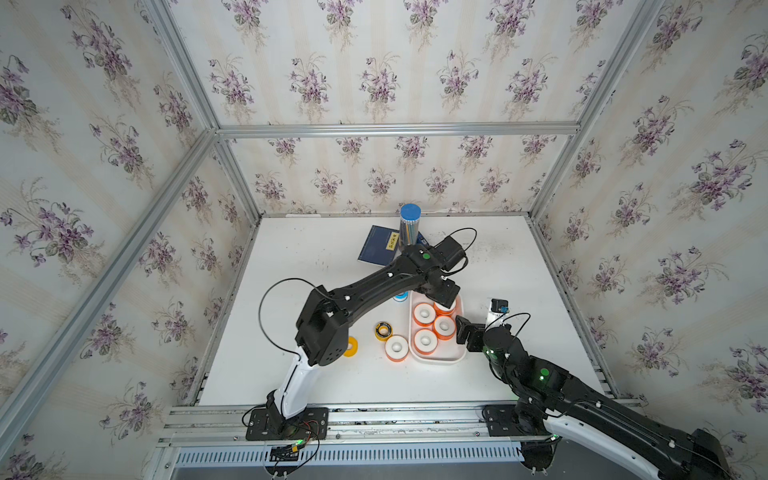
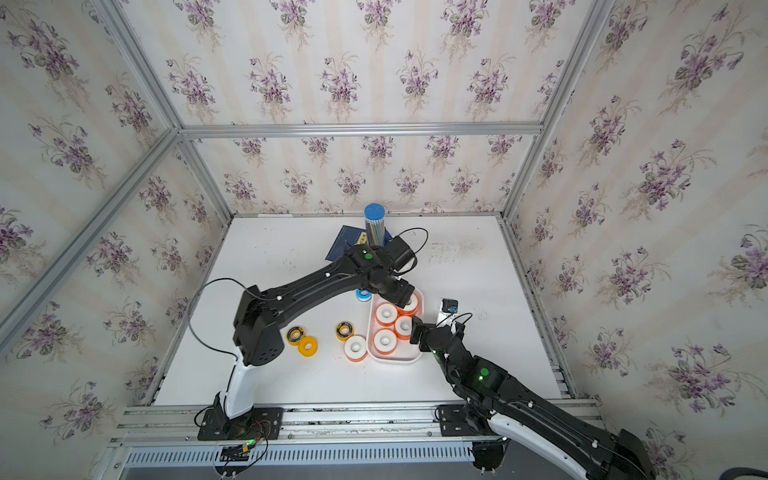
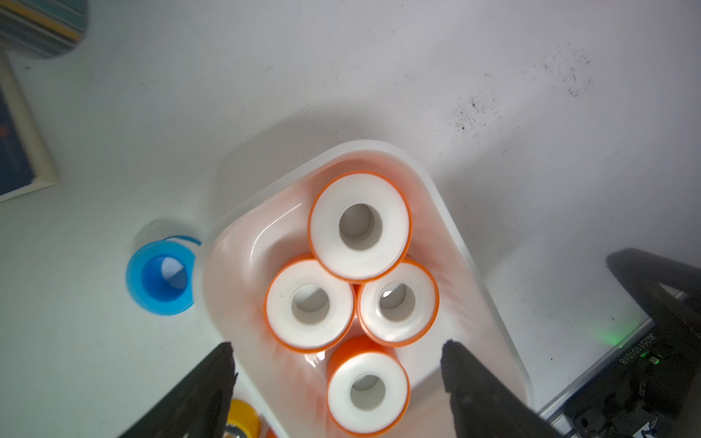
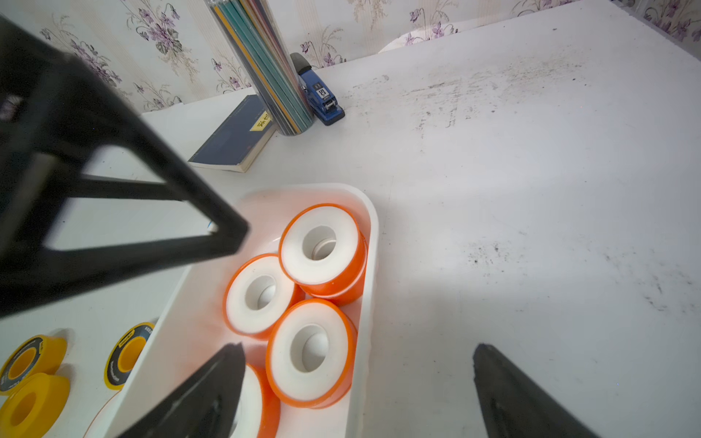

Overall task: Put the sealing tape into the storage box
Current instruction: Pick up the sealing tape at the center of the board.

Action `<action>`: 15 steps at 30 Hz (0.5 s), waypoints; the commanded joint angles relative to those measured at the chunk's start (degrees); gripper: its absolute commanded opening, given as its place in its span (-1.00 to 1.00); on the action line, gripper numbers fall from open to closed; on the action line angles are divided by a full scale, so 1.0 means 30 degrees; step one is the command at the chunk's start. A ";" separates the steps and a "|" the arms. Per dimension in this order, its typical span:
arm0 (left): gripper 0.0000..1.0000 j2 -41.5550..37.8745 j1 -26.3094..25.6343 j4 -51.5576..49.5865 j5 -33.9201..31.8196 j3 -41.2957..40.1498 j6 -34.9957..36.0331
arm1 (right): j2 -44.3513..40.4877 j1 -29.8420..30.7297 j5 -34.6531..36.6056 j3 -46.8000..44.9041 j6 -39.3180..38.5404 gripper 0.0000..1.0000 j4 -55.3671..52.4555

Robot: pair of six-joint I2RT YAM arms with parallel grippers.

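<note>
- Left gripper [image 3: 337, 350]: jaws spread wide, nothing held, poised above the storage box [image 1: 444, 355].
- Right gripper [image 4: 358, 349]: jaws wide apart, empty, over the box's right rim.
- Five orange-rimmed tape rolls [image 1: 424, 340] lie inside the box.
- Outside it, on the table [image 1: 332, 374]: sixth orange-rimmed roll [image 1: 396, 348] just beside the box, blue-and-white roll [image 3: 163, 277], two yellow-and-black rolls [image 2: 344, 330], yellow roll [image 2: 308, 346].
</note>
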 commanded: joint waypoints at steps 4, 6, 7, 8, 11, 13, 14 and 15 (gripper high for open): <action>0.68 -0.6575 0.0548 0.0452 -0.1798 -0.5966 -0.0043 | 0.0230 -0.0003 -0.1475 0.0899 -0.0988 0.95 0.0121; 0.67 -0.8745 0.0822 0.0374 -0.2165 -0.8156 -0.0279 | 0.0015 -0.0003 -0.3106 0.1134 -0.1683 0.95 0.0534; 0.66 -0.9823 0.0964 0.0295 -0.2197 -0.9217 -0.0435 | 0.0028 -0.0003 -0.4025 0.1499 -0.2044 0.93 0.0586; 0.66 -1.0701 0.1093 0.0204 -0.2229 -1.0104 -0.0482 | 0.0162 -0.0003 -0.4931 0.2002 -0.2419 0.91 0.0509; 0.63 -1.3659 0.1654 -0.0982 -0.2748 -1.2212 -0.0915 | 0.1574 -0.0003 -0.7238 0.4688 -0.3811 0.91 -0.0450; 0.61 -1.5300 0.2014 -0.2141 -0.3213 -1.3008 -0.1285 | 0.3612 -0.0003 -0.8168 0.6776 -0.4261 0.92 -0.1468; 0.61 -1.6007 0.2130 -0.2646 -0.3362 -1.3182 -0.1454 | 0.4620 -0.0003 -0.8932 0.7593 -0.4553 0.91 -0.1703; 0.61 -1.6804 0.2110 -0.3095 -0.3508 -1.3406 -0.1613 | 0.5977 -0.0003 -0.9678 0.8614 -0.4787 0.90 -0.2244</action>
